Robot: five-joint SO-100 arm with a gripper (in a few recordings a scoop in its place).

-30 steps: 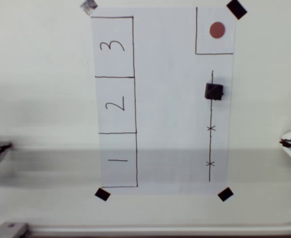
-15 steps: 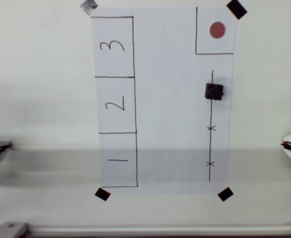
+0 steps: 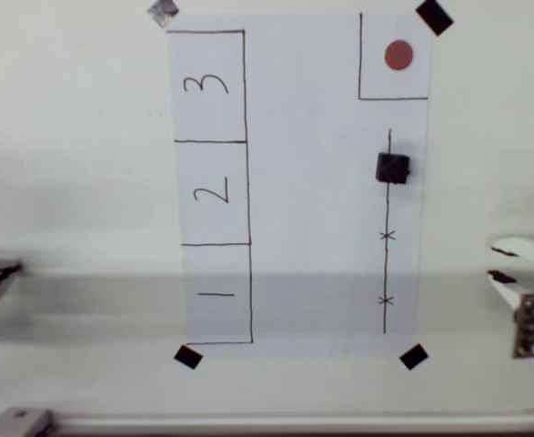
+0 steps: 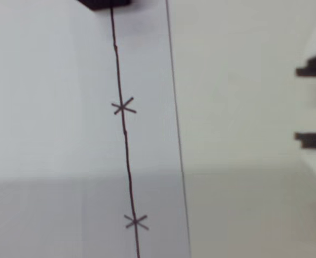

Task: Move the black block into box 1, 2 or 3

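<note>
Block: we see the black block (image 3: pixel 393 168) sitting on the drawn line (image 3: pixel 387 264) at the right side of the paper (image 3: pixel 307 200), below the square with the red dot (image 3: pixel 398 55); in the wrist view its edge (image 4: pixel 107 3) just shows at the top.
Boxes: 3 (image 3: pixel 206 86), 2 (image 3: pixel 212 192) and 1 (image 3: pixel 216 293) run down the paper's left side, well apart from the block.
Pincer: the pincer (image 3: pixel 501 262) sits at the right edge of the overhead view, off the paper, its fingers spread with nothing between them.
Relation: the block lies up and to the left of the pincer in the overhead view, so we judge the reach must go that way first.
Progress: nothing is grasped yet.
Surface: the surface (image 3: pixel 75 182) is pale, with tape squares (image 3: pixel 413 356) pinning the paper.
</note>
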